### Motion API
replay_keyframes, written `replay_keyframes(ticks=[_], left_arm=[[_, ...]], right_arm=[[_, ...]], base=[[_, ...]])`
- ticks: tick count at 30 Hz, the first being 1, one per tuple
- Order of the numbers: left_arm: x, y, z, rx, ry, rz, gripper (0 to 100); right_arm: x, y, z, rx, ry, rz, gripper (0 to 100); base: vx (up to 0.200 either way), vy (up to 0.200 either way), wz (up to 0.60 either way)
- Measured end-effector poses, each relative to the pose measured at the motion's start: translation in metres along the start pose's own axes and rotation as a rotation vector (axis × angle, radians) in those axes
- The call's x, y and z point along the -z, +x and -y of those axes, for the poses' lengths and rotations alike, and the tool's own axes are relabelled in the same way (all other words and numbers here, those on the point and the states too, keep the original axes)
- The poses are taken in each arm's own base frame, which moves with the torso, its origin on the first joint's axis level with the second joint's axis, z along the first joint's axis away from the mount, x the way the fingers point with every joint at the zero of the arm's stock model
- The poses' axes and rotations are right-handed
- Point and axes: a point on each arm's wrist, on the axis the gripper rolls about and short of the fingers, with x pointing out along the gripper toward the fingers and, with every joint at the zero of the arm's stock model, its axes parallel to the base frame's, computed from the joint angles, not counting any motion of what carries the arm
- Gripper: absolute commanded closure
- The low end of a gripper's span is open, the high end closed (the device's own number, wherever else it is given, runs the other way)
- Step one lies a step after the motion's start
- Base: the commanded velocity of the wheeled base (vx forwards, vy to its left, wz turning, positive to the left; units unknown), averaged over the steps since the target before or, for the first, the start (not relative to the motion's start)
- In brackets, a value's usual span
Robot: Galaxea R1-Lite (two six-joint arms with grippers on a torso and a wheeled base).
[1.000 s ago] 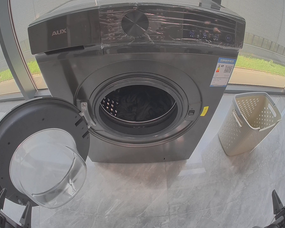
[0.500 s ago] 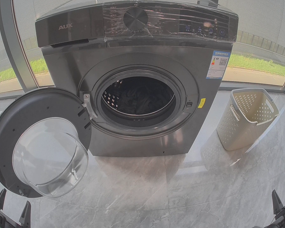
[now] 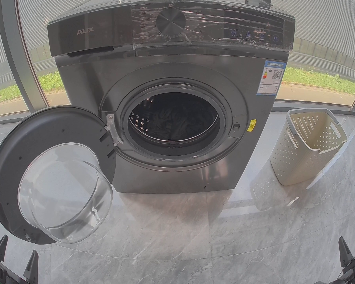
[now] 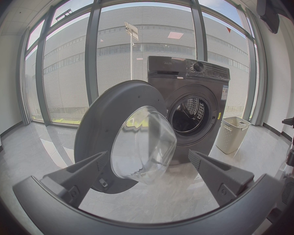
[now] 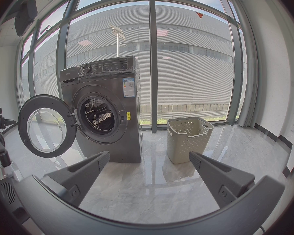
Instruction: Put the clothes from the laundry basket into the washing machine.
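One washing machine [image 3: 185, 70], one laundry basket [image 3: 288, 158], left pincer [image 4: 147, 154], right pincer [image 5: 148, 154].

premises appear to be a glass-walled test or showroom space, not a home. floor-to-ceiling windows [image 5: 192, 82] in dark frames face a large grey industrial building [image 4: 147, 33]. polished grey stone floor [image 3: 209, 237] throughout. washing machine [image 3: 86, 79] stands free near the glass, protective film [image 3: 209, 22] on its control panel; laundry basket [image 3: 307, 146] on the floor beside it.

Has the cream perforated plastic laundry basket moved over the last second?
No. The whole view shifted; the cream laundry basket keeps its place right of the grey washing machine.
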Motion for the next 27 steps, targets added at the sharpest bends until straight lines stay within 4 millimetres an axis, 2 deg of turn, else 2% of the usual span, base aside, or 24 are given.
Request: replay_keyframes(ticks=[10,14,23,27], left_arm=[[-0.0001,0.0,0.0,0.0,0.002,0.0,0],[-0.0002,0.0,0.0,0.0,0.001,0.001,0],[-0.0003,0.0001,0.0,-0.002,0.007,0.0,0],[-0.0003,0.0001,0.0,-0.001,0.004,0.0,0]], right_arm=[[0.0,0.0,0.0,0.0,0.0,0.0,0],[-0.0001,0.0,0.0,0.0,0.0,0.0,0],[-0.0001,0.0001,0.0,-0.001,0.0,0.0,0],[-0.0001,0.0001,0.0,0.0,0.0,-0.001,0]], base=[[0.0,0.2,0.0],[0.0,0.0,0.0],[-0.2,0.0,0.0],[0.0,0.0,0.0]])
